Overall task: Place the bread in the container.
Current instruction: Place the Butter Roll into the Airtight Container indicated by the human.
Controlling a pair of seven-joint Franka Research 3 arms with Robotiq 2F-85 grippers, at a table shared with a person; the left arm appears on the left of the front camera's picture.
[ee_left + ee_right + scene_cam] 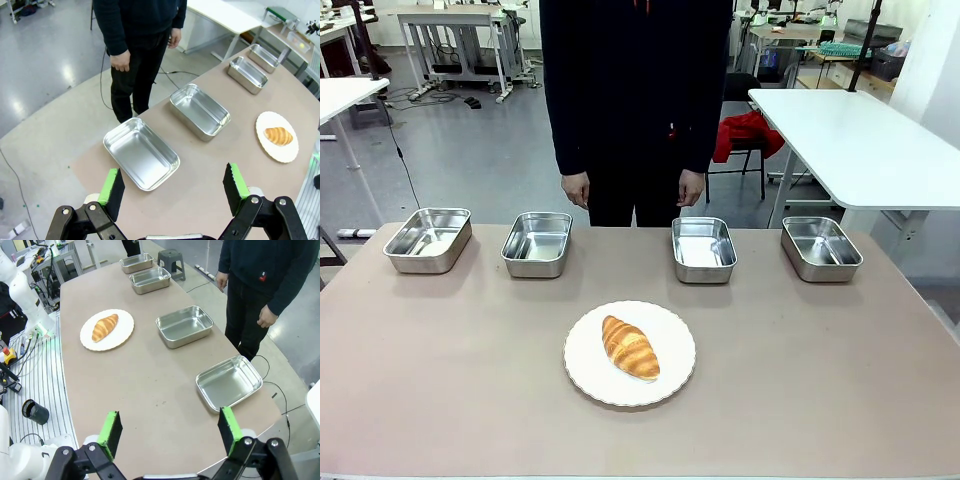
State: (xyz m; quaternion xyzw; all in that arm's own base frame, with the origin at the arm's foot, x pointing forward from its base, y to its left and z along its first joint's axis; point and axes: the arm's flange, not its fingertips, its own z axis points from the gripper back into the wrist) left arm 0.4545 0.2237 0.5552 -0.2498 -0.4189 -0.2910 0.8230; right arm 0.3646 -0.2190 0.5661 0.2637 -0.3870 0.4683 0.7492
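Your left claw (172,172) and right claw (169,412) both stand spread, empty; bread (630,347) lies on white plate (590,375), apart from four pans (533,267).

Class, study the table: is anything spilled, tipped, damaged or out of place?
Nothing stands out. The four steel pans stand upright and empty in a row; the croissant lies whole on the white plate.
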